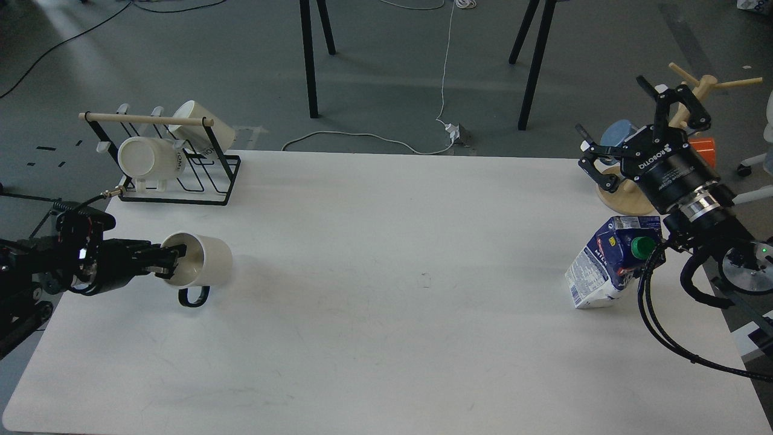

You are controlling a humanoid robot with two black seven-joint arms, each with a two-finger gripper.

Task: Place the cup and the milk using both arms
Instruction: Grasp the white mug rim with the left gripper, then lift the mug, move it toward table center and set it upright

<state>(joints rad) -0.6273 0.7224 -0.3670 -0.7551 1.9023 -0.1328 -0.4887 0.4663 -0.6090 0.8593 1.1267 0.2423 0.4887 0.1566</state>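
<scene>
A white cup [205, 266] with a black handle is tilted, mouth up and to the left, at the table's left. My left gripper [171, 263] is shut on its rim, one finger inside the mouth. A blue and white milk carton [604, 263] with a green cap stands leaning at the right of the table. My right gripper [625, 124] is open and empty, up behind the carton and apart from it, its fingers pointing up and back. The right arm's wrist and cables pass beside the carton's cap.
A black wire rack [208, 181] holding two white mugs stands at the back left corner. A wooden mug tree [625, 196] with a blue cup and an orange object stands at the back right, just behind my right gripper. The white table [392, 290] spans the view.
</scene>
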